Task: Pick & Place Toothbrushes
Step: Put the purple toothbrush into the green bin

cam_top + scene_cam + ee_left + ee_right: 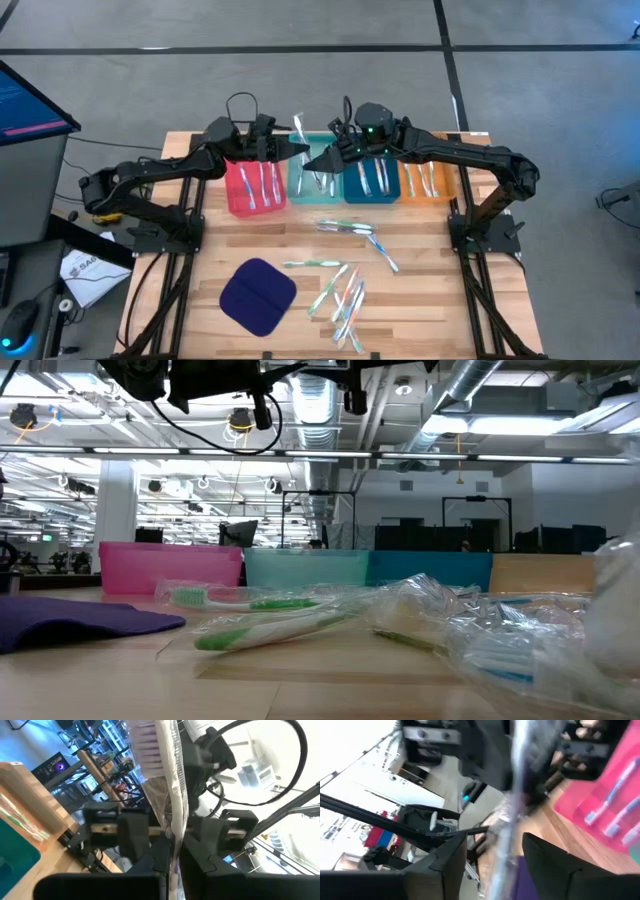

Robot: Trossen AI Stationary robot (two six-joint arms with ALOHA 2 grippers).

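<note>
A wrapped toothbrush point(298, 130) is held roughly level, pointing front to back, above the back of the tabletop point(420, 300), over the teal tray point(315, 182). The left tool point(300, 150) is clenched on its handle; in the left wrist view the brush point(167, 795) extends from between the two dark fingers point(150, 862), bristle head at the top of the picture, still in its clear wrapper. The right tool point(312, 160) faces it from the other side, tips just beside the left one; its wrist view shows the wrapped brush point(512, 810) running between its fingers point(447, 855), blurred, so whether they grip or stand clear of it cannot be told.

More toothbrushes lie in the red, teal, blue point(370, 180) and orange point(428, 178) trays along the back edge. Loose wrapped ones point(345, 290) are scattered across the middle and front of the tabletop, a cluster of them near a dark blue cloth pad point(258, 296) at the front left. The low view shows green-handled brushes point(260, 622) in crinkled wrappers close to the camera.
</note>
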